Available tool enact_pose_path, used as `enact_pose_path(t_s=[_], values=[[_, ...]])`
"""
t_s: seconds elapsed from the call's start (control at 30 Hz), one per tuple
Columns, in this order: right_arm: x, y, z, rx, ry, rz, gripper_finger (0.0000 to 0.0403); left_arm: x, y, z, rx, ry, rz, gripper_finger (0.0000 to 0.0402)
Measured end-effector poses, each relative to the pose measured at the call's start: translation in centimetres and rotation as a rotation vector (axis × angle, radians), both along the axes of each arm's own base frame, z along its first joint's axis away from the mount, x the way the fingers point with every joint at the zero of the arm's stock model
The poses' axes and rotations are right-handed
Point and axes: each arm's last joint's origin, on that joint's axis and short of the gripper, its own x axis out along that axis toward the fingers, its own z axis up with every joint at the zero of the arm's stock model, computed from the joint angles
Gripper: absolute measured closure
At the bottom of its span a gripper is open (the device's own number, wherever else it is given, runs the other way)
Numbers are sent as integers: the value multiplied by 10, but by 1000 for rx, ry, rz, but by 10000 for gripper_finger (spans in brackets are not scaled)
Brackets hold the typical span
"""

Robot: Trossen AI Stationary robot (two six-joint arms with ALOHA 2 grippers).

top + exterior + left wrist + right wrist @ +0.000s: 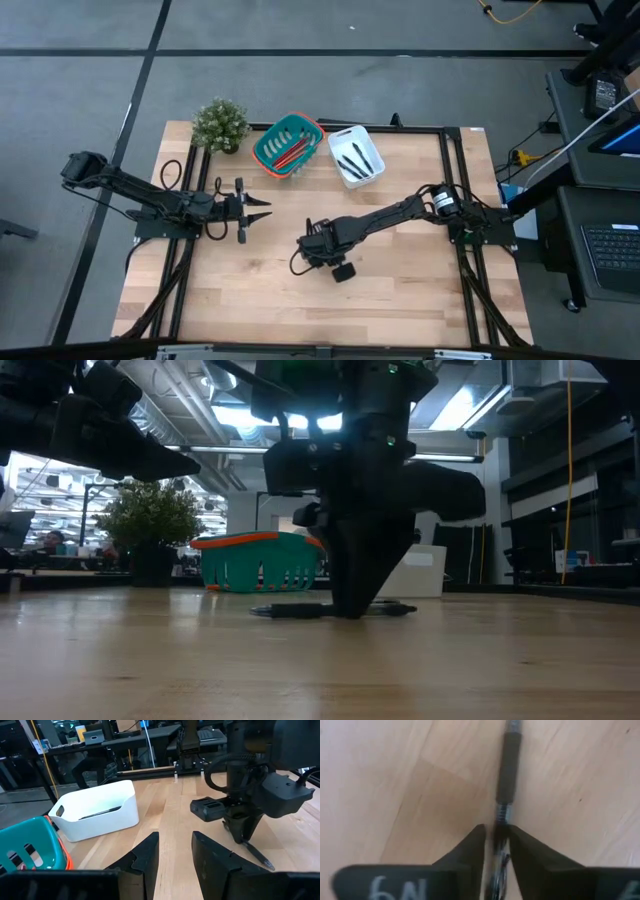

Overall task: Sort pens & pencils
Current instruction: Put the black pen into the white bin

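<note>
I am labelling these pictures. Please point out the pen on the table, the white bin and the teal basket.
pen [509, 767]: right wrist view, on its dark grip section.
white bin [102, 822]: left wrist view, on its front wall.
teal basket [262, 568]: low view, on its teal side wall.

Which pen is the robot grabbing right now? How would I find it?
Look at the bare middle of the wooden table, in front of the white bin. The right gripper points straight down there, fingers either side of a black pen. It is the only pen lying on the table; the others lie in the bin.
</note>
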Motion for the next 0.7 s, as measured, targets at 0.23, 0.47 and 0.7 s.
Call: enact_pose_path(t_s=[0.23, 0.47, 0.7], values=[[2, -6, 0, 28, 1, -123, 378, 0, 0, 0, 0, 0, 0, 292], [5, -16, 0, 119, 20, -226, 378, 0, 0, 0, 0, 0, 0, 292], [8, -19, 2, 145, 20, -282, 378, 0, 0, 0, 1, 1, 0, 292]])
